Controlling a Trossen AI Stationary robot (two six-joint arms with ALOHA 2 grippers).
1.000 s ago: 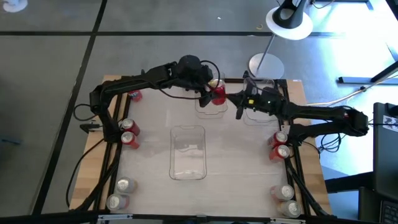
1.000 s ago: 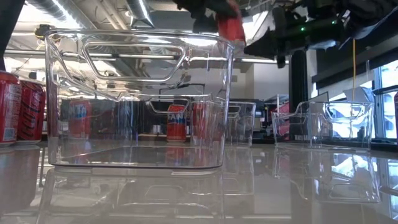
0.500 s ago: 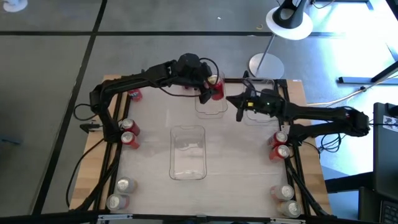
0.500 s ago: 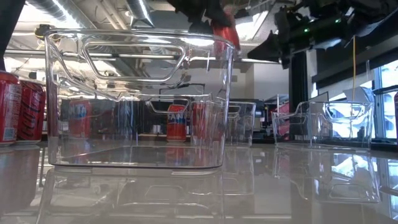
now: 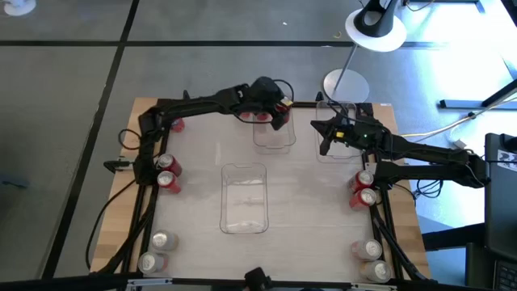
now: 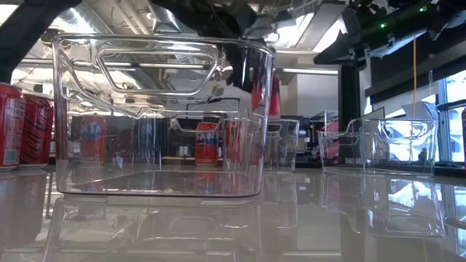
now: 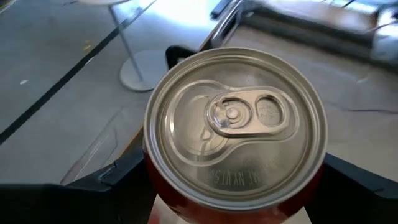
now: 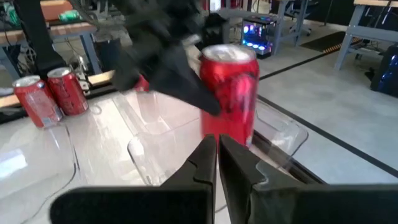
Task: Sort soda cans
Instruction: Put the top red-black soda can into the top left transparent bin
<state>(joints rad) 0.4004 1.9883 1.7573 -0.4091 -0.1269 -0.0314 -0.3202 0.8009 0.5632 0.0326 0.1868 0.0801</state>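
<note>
My left gripper (image 5: 278, 115) reaches over the far middle clear bin (image 5: 275, 139) and is shut on a red soda can (image 8: 230, 93) with a silver top (image 7: 236, 124). In the high view the gripper hides most of this can. My right gripper (image 5: 325, 142) hovers shut over the far right bin (image 5: 343, 133) and touches nothing; its fingers (image 8: 205, 155) point at the held can. Other red cans stand upright on the table along the left edge (image 5: 167, 171) and the right edge (image 5: 364, 188). My left gripper pinches the can's side wall (image 7: 155, 186) just below its top rim, one finger (image 7: 112, 180) on each side. It comes slanting down from above. The can is upright and lifted, over the far middle bin; its base is hidden behind my right gripper's fingers.
A third clear bin (image 5: 245, 198) sits at the table's centre, close in front of the low view camera. More cans stand at the near left corner (image 5: 157, 250), the near right corner (image 5: 371, 259) and the far left corner (image 5: 174, 124). A lamp base (image 5: 346, 84) stands beyond the far edge.
My left gripper has moved a little toward the far edge and right, and has come down, so the can sits lower over the far middle bin and is now mostly hidden under the gripper. My right gripper has drawn back toward the table's right, over the far right bin.
</note>
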